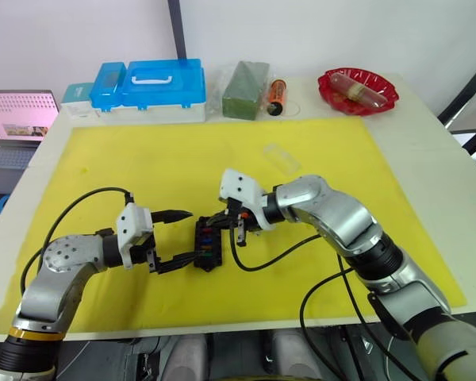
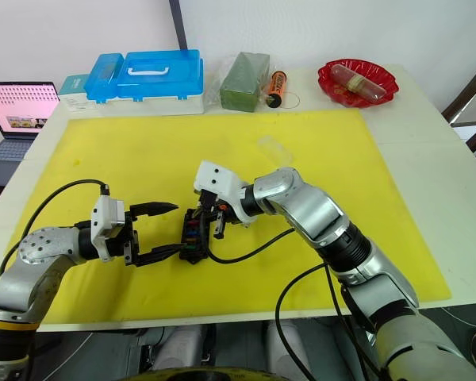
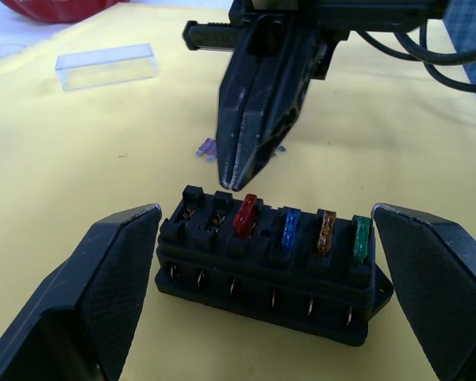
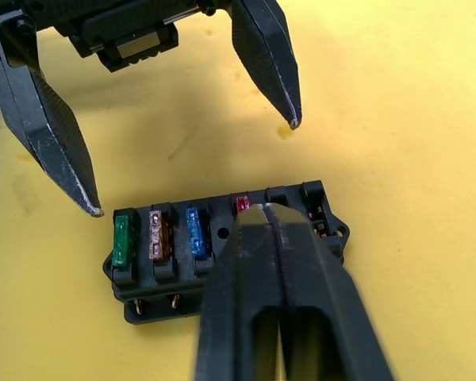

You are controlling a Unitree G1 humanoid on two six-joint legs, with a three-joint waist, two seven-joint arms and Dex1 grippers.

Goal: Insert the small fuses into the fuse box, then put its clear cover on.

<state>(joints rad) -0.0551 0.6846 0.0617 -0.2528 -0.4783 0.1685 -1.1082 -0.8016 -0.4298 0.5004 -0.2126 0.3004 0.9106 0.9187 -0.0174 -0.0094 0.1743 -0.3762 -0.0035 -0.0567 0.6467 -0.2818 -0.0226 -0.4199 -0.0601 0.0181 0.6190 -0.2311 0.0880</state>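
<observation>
The black fuse box [image 3: 266, 266] lies on the yellow mat [image 1: 143, 167] with green [image 3: 362, 240], orange [image 3: 326, 230], blue [image 3: 289, 227] and red [image 3: 245, 214] small fuses standing in one row. My left gripper [image 1: 189, 236] is open, one finger on each side of the box's ends, not touching it. My right gripper [image 4: 274, 218] is shut, its tips down at the top of the red fuse. A purple fuse [image 3: 209, 148] lies loose on the mat just to the right of the box. The clear cover [image 1: 282, 157] rests on the mat farther back.
Along the table's back edge stand a blue-lidded case [image 1: 151, 87], a wrapped green block [image 1: 246, 89], an orange tube [image 1: 276, 95] and a red bowl [image 1: 357, 89]. A laptop [image 1: 16, 119] sits off the far left. Black cables loop near both wrists.
</observation>
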